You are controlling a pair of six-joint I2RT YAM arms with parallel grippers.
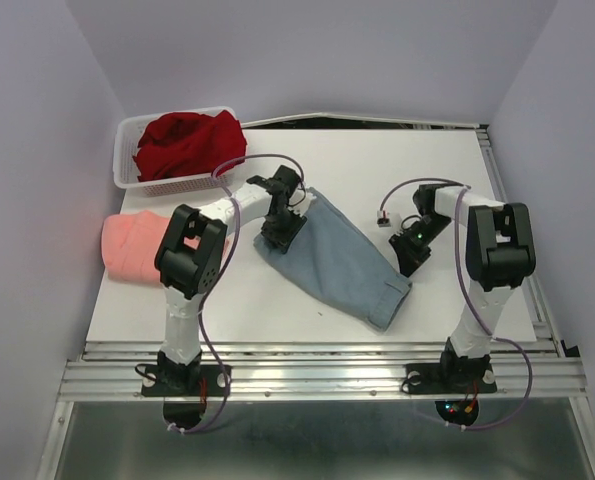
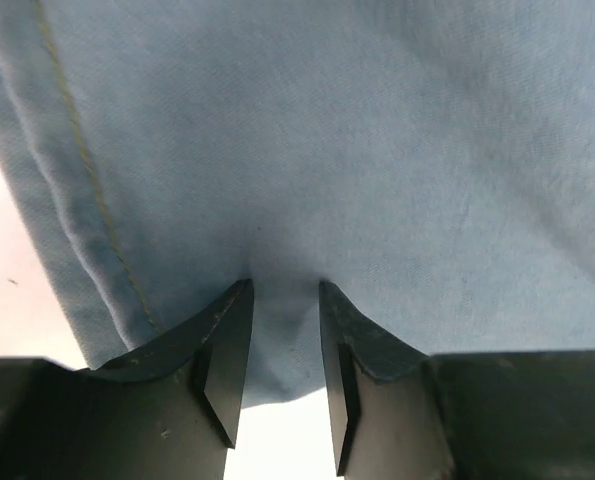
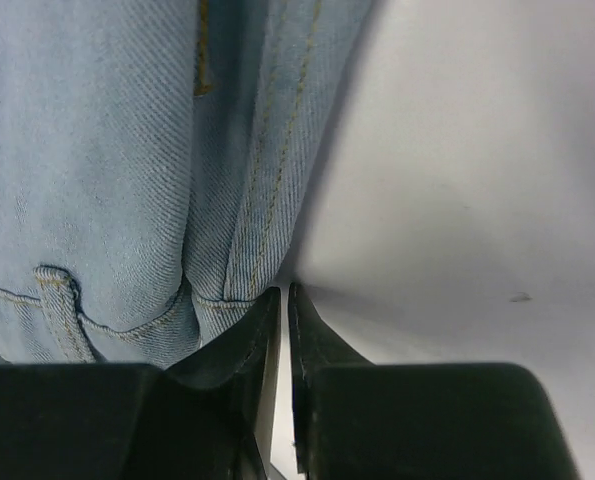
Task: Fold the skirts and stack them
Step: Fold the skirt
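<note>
From above, we see the blue skirt (image 1: 342, 260) lying on the desk (image 1: 277, 310) between the left fingers (image 1: 279, 238) and the right fingers (image 1: 409, 265). The pink skirt (image 1: 132, 245) lies left of the left fingers, and the red skirt (image 1: 190, 143) sits beyond them in a basket (image 1: 127, 150).

At the left wrist, the fingers are part spread with the skirt's edge puckered between them; we cannot tell if they grip it.

At the right wrist, the fingers are pressed almost together at the waistband's edge.

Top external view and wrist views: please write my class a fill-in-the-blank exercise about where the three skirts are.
The dark red pleated cloth skirt lies in the white plastic mesh ___.
The salmon-pink pleated cloth skirt lies toward the white table's ___ edge.
The left pincer rests on the ___ denim skirt.
Missing words: basket; left; blue-grey.
</note>
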